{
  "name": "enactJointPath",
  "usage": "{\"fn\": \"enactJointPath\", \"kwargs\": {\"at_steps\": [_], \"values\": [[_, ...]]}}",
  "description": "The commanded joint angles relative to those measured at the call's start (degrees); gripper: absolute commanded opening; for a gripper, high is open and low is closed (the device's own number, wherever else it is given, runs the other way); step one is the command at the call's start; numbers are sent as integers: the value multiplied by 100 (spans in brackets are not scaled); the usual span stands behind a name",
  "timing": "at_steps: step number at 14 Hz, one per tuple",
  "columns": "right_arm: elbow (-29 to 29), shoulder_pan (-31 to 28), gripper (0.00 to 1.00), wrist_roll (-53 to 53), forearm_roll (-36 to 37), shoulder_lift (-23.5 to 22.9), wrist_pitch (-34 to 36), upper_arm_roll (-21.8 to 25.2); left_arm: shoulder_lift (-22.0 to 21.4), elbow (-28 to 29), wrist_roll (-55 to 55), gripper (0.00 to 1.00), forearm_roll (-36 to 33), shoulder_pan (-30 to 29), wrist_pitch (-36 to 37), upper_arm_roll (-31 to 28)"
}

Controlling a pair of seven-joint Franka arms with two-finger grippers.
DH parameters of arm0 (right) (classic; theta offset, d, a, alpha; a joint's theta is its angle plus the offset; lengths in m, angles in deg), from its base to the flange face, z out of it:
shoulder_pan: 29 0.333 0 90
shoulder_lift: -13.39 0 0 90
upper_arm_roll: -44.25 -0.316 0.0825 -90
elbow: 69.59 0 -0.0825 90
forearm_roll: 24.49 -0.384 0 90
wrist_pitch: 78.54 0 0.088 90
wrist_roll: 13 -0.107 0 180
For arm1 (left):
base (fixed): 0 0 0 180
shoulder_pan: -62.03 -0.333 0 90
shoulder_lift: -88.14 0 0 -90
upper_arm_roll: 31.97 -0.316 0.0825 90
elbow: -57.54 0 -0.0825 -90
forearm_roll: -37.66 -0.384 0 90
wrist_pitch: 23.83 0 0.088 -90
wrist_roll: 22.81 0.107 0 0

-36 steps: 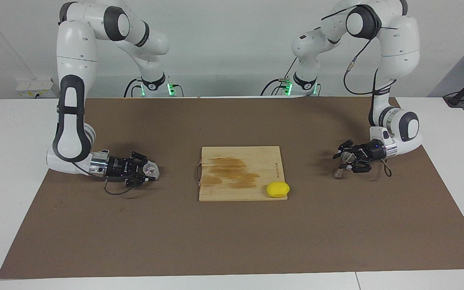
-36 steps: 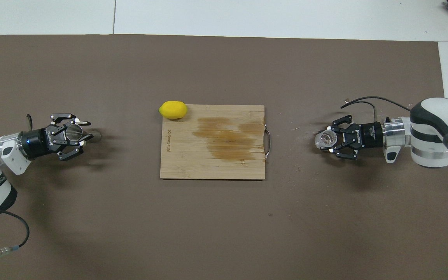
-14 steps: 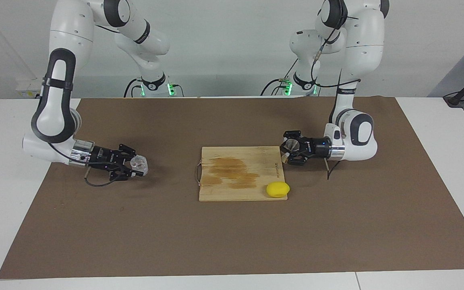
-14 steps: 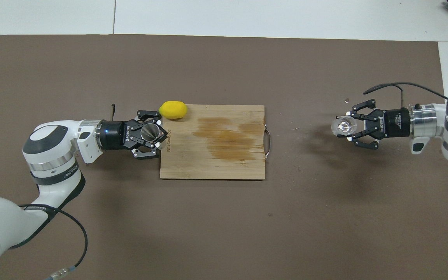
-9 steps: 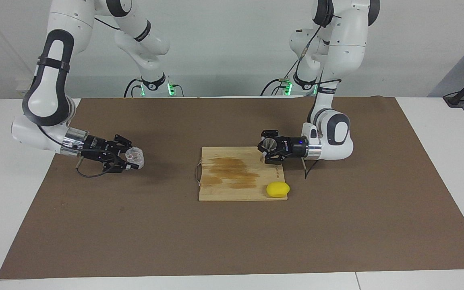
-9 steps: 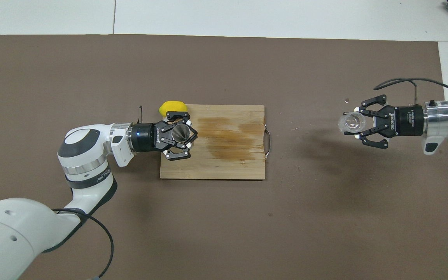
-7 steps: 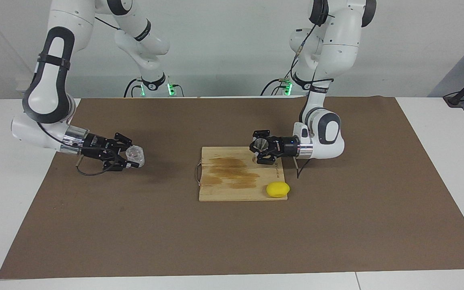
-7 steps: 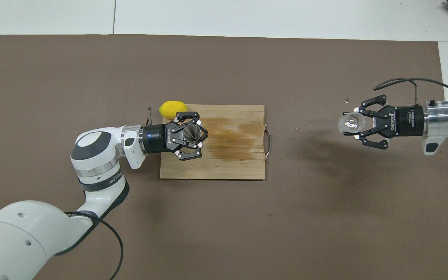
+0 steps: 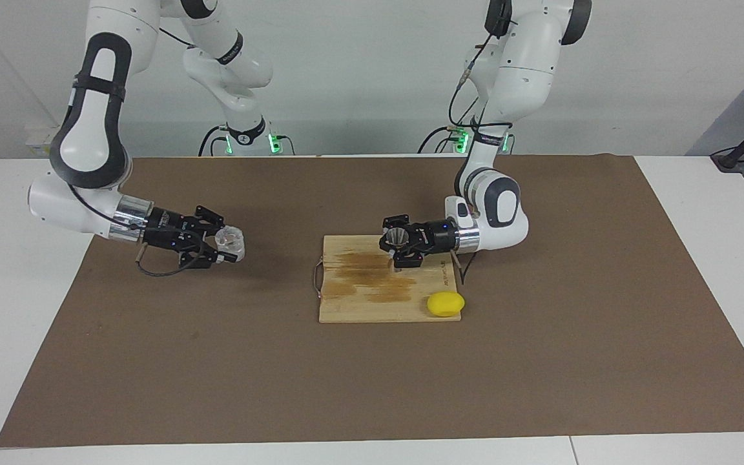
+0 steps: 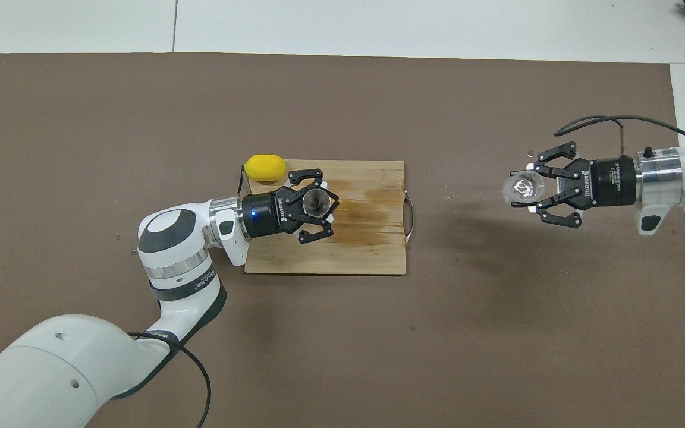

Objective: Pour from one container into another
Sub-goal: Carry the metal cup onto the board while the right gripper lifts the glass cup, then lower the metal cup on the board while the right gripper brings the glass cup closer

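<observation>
Brown matting covers my table. My left hand (image 9: 400, 243) is clamped on the jigger (image 9: 397, 238) over the cutting board (image 9: 372, 303), its long axis upright, mouth up. My right hand (image 9: 215, 245) grips the tumbler (image 9: 229, 241) — also mouth up — well apart, toward the right arm's end, so the gap runs along the table.

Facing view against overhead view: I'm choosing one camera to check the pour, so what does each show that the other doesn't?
Only the facing view shows the arms' bases, and that the jigger and glass tumbler are carried above the surface. Only the overhead view looks straight into both open mouths, the jigger's and the tumbler's. Both show the left gripper shut on the jigger over the cutting board, the right gripper shut on the tumbler over the brown mat, and the lemon at the board's corner.
</observation>
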Motion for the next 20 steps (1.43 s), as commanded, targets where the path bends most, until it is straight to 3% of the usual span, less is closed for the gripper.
{"fn": "enactJointPath", "kwargs": {"at_steps": [1,10,15,20], "values": [[-143,167,0,-370,86,146,-327,-23,-88,160,376,0,312,198,-102,-94],[-143,282,0,-625,103,146,-328,-5,61,116,676,0,638,453,-506,-94],[-204,273,0,-634,226,155,-328,-5,377,90,790,0,884,558,-480,-94],[-196,492,0,-854,226,146,-459,-23,395,46,782,0,963,602,-454,-77]]}}
